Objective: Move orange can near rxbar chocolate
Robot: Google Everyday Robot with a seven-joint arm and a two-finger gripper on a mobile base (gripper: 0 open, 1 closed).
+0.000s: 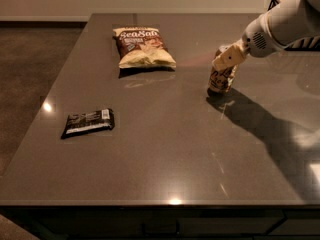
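The orange can leans near the right side of the dark table, its silver top covered by my gripper. The gripper's cream fingers are shut on the can's upper part, with the white arm reaching in from the upper right. The can's base is at or just above the tabletop; I cannot tell which. The rxbar chocolate, a flat black bar with white text, lies far to the left near the table's left edge, well apart from the can.
A brown-and-cream Sea Salt chip bag lies at the back centre-left. The table has its left edge beside a dark floor and its front edge low in the view. The arm's shadow falls across the right side.
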